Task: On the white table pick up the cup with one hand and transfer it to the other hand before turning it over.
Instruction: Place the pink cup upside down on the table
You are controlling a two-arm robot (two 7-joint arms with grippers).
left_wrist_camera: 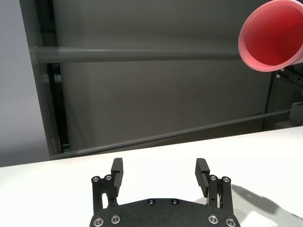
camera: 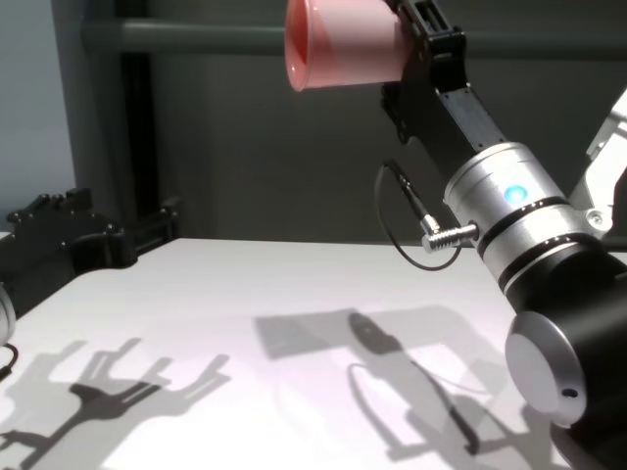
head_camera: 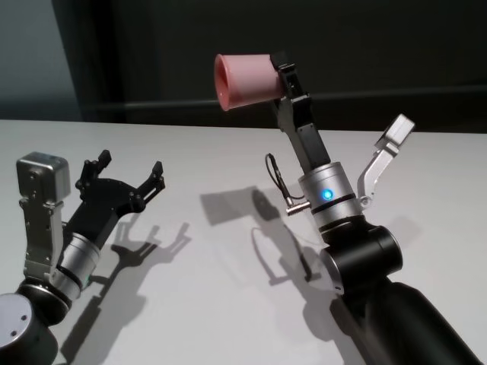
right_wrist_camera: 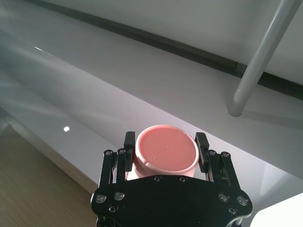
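The salmon-pink cup [head_camera: 245, 78] is held high above the white table [head_camera: 213, 160], lying on its side with its open mouth facing my left side. My right gripper [head_camera: 285, 80] is shut on the cup's base end; in the right wrist view the fingers [right_wrist_camera: 129, 142] clamp both sides of the cup [right_wrist_camera: 166, 151]. The cup also shows in the chest view [camera: 343, 44] and the left wrist view [left_wrist_camera: 271, 35]. My left gripper [head_camera: 128, 173] is open and empty, lower and to the left of the cup, pointing toward it; its fingers [left_wrist_camera: 117, 169] stand wide apart.
Shadows of both arms fall on the table [camera: 294, 323]. A dark wall with a grey horizontal bar [left_wrist_camera: 132, 53] stands behind the table. A cable loop [head_camera: 272, 182] hangs from my right wrist.
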